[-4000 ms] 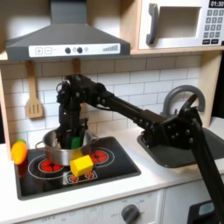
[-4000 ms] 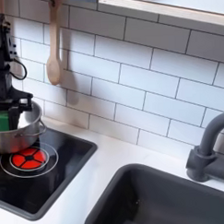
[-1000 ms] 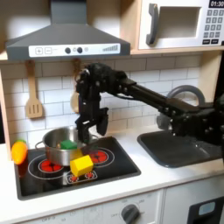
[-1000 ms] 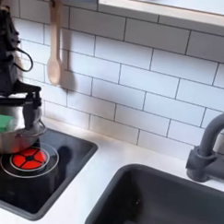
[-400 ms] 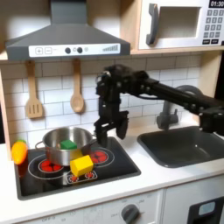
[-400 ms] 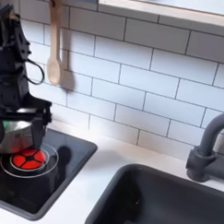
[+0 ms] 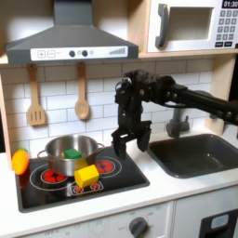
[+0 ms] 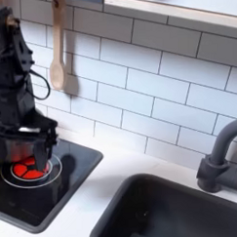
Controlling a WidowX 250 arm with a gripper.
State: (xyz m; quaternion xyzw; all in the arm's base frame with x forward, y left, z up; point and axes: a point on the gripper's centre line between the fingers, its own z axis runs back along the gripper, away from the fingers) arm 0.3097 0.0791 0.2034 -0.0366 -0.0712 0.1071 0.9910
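We see the gripper (image 7: 130, 141) hanging with fingers wide, holding nothing, over the stove's (image 7: 56, 191) right edge in the first exterior view; the pot (image 7: 67, 154) with a green thing (image 7: 72, 152) stands left.

**Soft, even light; coarse, slightly blurred frames**

Both exterior views are small and low in resolution, with soft edges throughout. In the first exterior view the light is bright and even, seemingly from above and in front; the range hood (image 7: 65, 37) casts a dim band on the tiles beneath it. The steel pot (image 7: 67, 153) carries a pale sheen. In the second exterior view the black arm (image 8: 13, 76) reads as a dark, smeared mass, and the sink (image 8: 173, 211) falls into shadow.
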